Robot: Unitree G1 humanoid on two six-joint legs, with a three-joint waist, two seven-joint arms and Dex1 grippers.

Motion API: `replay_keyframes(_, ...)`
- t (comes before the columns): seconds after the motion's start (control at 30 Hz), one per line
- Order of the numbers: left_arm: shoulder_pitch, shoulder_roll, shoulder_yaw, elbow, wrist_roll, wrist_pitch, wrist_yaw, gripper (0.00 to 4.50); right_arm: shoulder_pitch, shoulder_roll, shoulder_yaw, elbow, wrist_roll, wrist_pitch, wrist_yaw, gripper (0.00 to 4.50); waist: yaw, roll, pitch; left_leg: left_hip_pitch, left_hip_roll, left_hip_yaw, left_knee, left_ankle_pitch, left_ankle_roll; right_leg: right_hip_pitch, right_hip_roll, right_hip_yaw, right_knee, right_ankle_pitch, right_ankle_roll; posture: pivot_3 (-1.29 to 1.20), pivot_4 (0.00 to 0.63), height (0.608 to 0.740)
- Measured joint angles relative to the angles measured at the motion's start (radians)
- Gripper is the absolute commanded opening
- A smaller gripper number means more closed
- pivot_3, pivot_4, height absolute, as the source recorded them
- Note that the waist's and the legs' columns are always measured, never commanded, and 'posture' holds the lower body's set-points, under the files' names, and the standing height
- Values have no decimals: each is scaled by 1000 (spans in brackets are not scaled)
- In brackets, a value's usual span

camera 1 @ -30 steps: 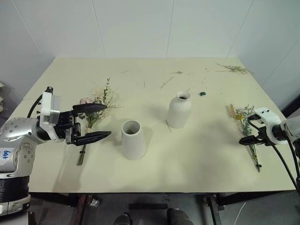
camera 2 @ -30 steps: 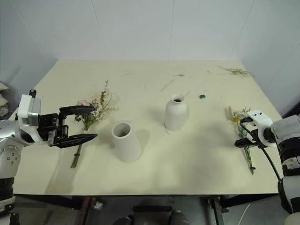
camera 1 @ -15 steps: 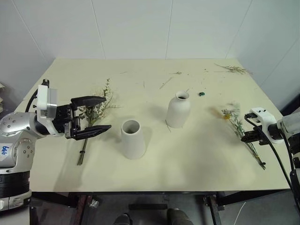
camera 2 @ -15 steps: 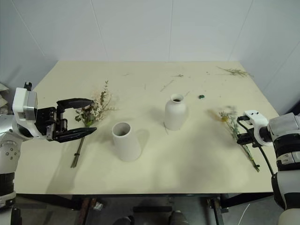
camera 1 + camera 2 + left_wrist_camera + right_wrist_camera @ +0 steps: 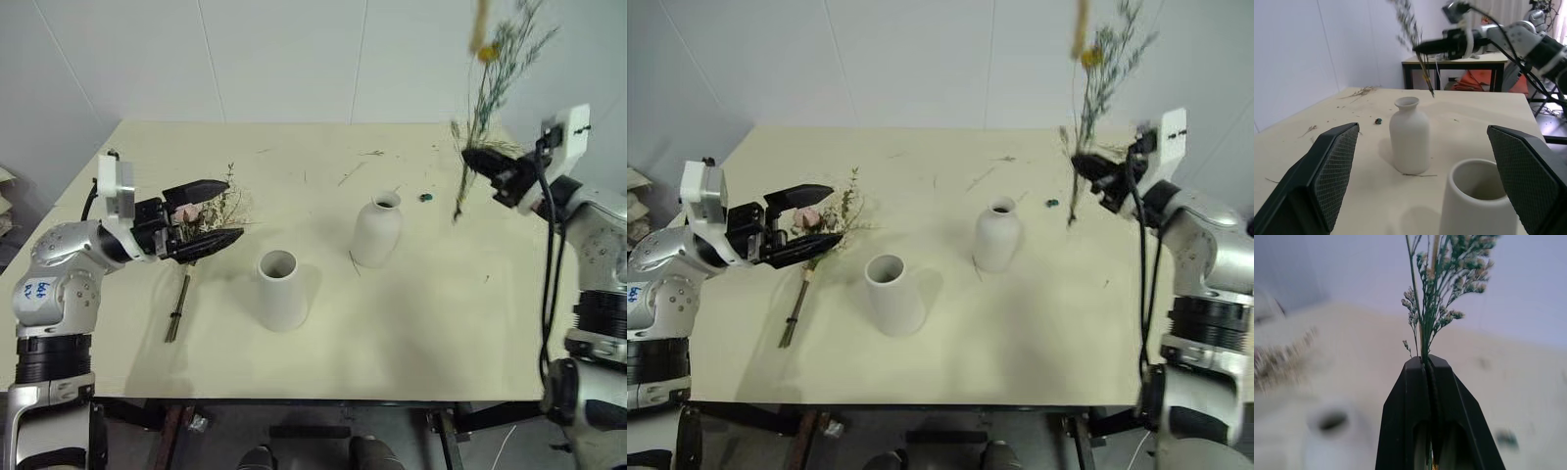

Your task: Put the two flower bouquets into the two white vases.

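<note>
My right gripper (image 5: 482,162) is shut on the stems of the slim bouquet (image 5: 493,61) and holds it upright in the air, yellow head and tan plume on top. Its stem ends hang to the right of the narrow-necked white vase (image 5: 377,228) and above its mouth. The wide-mouthed white vase (image 5: 281,291) stands to the front left of that one. The full bouquet with the pink bloom (image 5: 184,212) lies on the table's left side. My left gripper (image 5: 235,208) hovers open over it, and the left wrist view shows nothing between its fingers (image 5: 1327,181).
Loose dried twigs (image 5: 490,145) lie at the table's back right, and a small green bit (image 5: 424,196) lies behind the narrow-necked vase. Thin stray stalks are scattered over the table's back half. The cream tabletop (image 5: 392,343) is bare in front of the vases.
My right gripper has closed on the slim bouquet, lifted it off the table, swung it up and to the left, and turned it upright. My left gripper has edged forward over the full bouquet.
</note>
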State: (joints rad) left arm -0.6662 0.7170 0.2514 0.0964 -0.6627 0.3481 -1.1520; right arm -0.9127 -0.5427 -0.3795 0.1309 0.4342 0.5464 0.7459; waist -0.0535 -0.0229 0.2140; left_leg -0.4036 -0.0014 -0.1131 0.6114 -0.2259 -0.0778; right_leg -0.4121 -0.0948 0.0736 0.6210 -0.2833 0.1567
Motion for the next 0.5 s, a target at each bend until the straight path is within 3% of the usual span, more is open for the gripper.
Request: replay_keyframes(0.5,-26,-36,-26,35,15,-3,19,4500,-35,195,82,8,66,-146,-88,28,-5,0,0,0,0,0,-1,0,0,-1,0,0,1,0,0,0,150,740)
